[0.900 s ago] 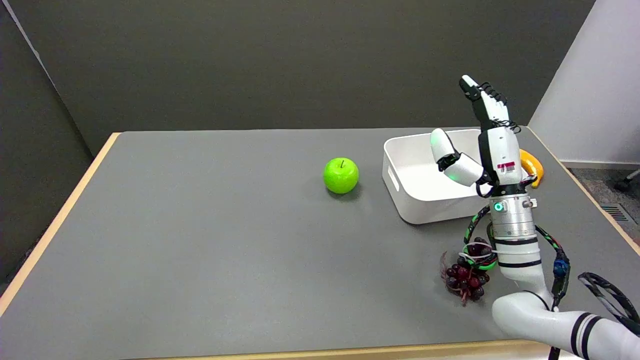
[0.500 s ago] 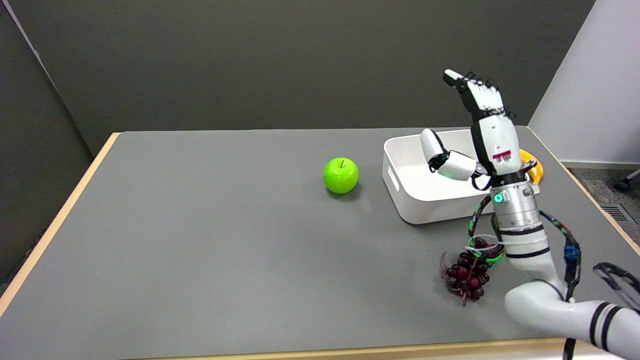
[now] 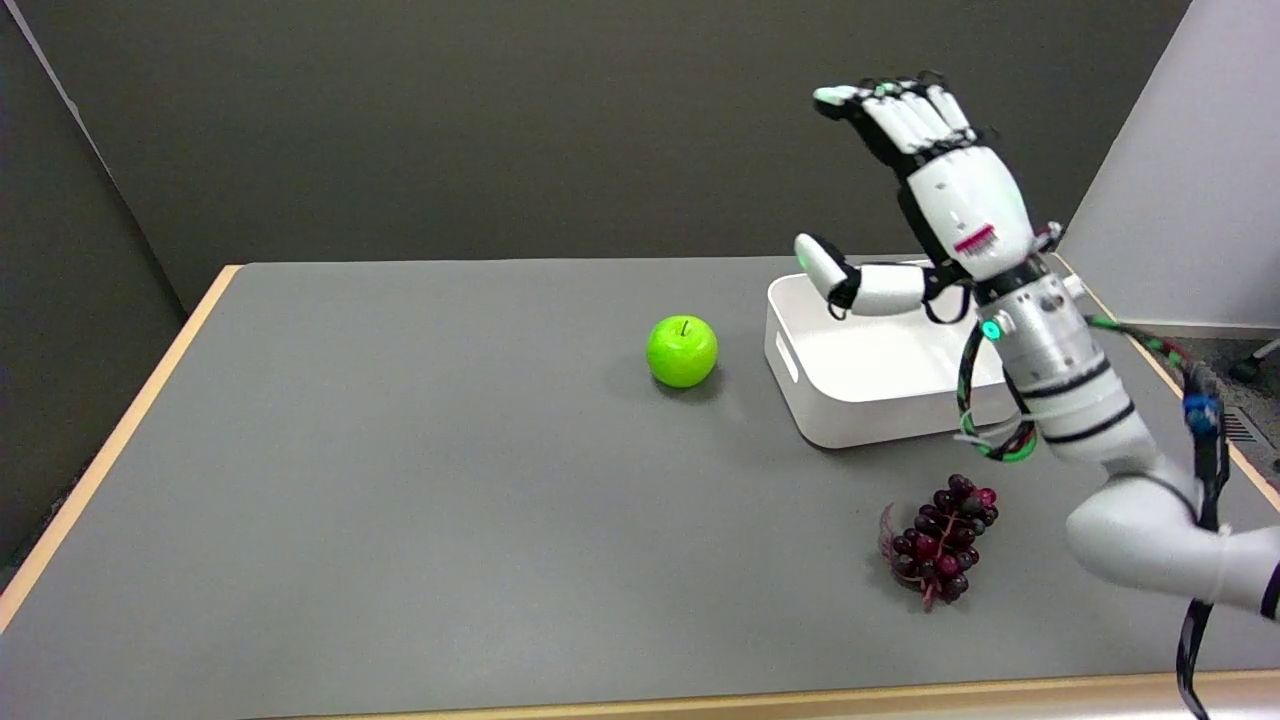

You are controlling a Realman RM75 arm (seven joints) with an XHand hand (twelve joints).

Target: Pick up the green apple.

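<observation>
- Grey tabletop (image 3: 400, 480) with a pale wooden edge, set against a dark wall; the scene is viewed from above the near side.
- Fingers (image 3: 905, 115) of the right hand (image 3: 930, 190): extended and lying close side by side, with the thumb held well apart from them, so the grasp is wide and holds nothing.
- Right hand: raised in the air above the white bin (image 3: 870, 365), palm turned towards the left of the picture, wrist and cabled forearm rising from the lower right.
- Green apple (image 3: 682, 351): upright on the table, stem up, just beside the bin's left wall and well apart from the hand.
- Risk 1: the apple is round and free on a smooth surface; a thumb or fingertip arriving first on one side would probably roll it away, or push it against the bin wall.
- Risk 2: the gap between apple and bin is narrow; fingers descending on that side may strike the bin's rim or shift the bin.
- Risk 3: a grasp closing only on the upper half would likely squeeze the fruit out downwards.
- Bunch of dark grapes (image 3: 940, 540): lies near the forearm's path; the loose cables could snag or drag it.
</observation>
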